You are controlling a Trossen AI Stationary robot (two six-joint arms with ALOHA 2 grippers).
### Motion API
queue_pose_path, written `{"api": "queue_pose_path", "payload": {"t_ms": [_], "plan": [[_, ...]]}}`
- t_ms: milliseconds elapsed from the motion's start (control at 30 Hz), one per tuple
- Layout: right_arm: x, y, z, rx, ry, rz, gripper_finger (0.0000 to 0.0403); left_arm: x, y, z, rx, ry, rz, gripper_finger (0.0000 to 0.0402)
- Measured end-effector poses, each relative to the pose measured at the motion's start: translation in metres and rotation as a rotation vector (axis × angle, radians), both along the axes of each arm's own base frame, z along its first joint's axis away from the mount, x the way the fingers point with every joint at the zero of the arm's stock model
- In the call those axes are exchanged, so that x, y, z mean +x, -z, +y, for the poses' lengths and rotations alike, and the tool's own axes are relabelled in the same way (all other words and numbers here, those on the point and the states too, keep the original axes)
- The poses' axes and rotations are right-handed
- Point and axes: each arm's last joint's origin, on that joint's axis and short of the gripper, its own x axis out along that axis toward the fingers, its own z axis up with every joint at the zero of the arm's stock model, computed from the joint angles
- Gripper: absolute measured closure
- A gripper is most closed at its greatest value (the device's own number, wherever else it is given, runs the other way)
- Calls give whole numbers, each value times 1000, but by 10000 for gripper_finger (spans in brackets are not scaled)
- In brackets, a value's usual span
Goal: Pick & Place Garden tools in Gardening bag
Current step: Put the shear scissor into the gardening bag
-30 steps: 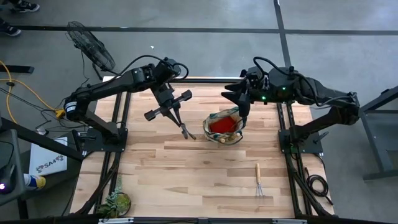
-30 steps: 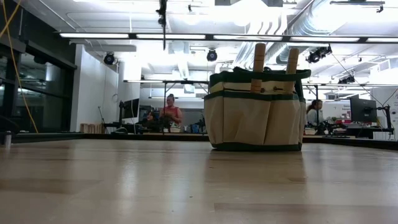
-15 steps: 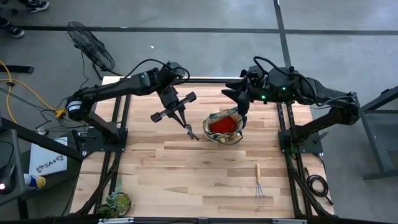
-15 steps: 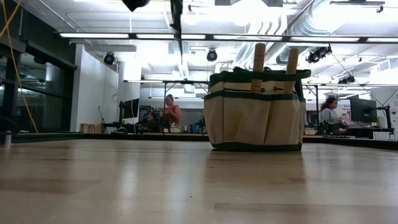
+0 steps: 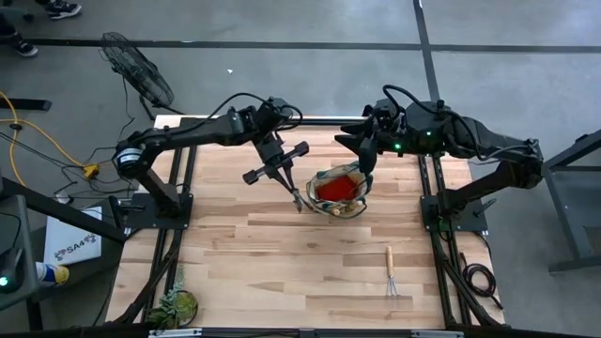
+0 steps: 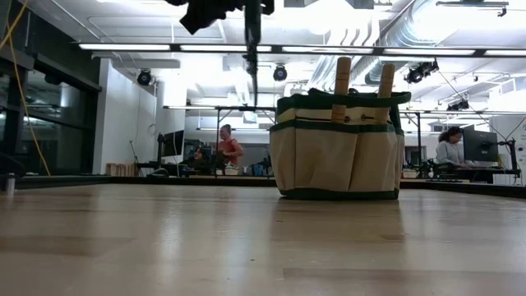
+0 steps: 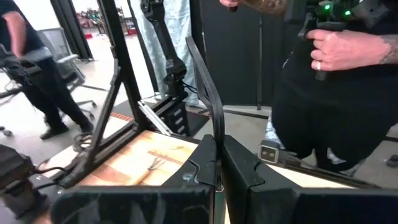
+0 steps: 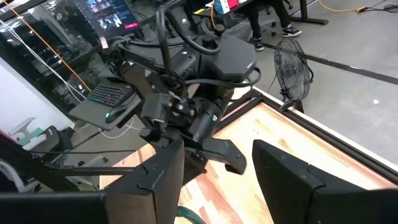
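The tan gardening bag point(image 5: 340, 194) with green trim stands upright on its base at the table's middle right. A red cloth piece point(image 5: 336, 189) lies inside it, and two wooden handles point(image 6: 342, 79) stick up out of it. My left gripper point(image 5: 285, 180) is above the table just left of the bag, shut on a dark pruner point(image 5: 297, 197). The pruner also shows in the low view point(image 6: 251, 66). My right gripper point(image 5: 368, 169) is open over the bag's far right rim. A wooden-handled hand rake point(image 5: 392, 272) lies flat near the front right. My left gripper pinches one thin dark handle point(image 7: 215, 142) of the pruner between its two fingers, which point almost level. The pruner is lifted clear of the table and juts out ahead of the fingers point(image 6: 251, 82), its long axis running on from them. I cannot tell whether my right gripper touches the bag; green trim point(image 8: 186, 215) shows just below its fingers.
A leafy green plant clump point(image 5: 175, 305) sits at the table's near left corner. A fan point(image 5: 136, 68) stands beyond the far left corner. A person point(image 7: 336, 74) stands close by the table's near side. Bare wood lies between the bag and the rake.
My left gripper has moved toward the table's right edge, toward the bag, carrying the pruner. The pruner stays jutting out ahead of it, clear of the table. My right arm and the bag have kept still.
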Motion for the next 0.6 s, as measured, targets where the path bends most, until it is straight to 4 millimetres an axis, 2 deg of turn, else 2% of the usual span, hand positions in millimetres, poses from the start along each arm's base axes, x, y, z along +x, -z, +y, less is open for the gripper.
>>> {"api": "queue_pose_path", "payload": {"t_ms": [433, 600], "plan": [[0, 0, 0, -2, -1, 1, 220, 8, 0, 4, 88, -94, -66, 401], [0, 0, 0, -3, -1, 2, 220, 15, 10, 8, 91, -100, -52, 401]]}}
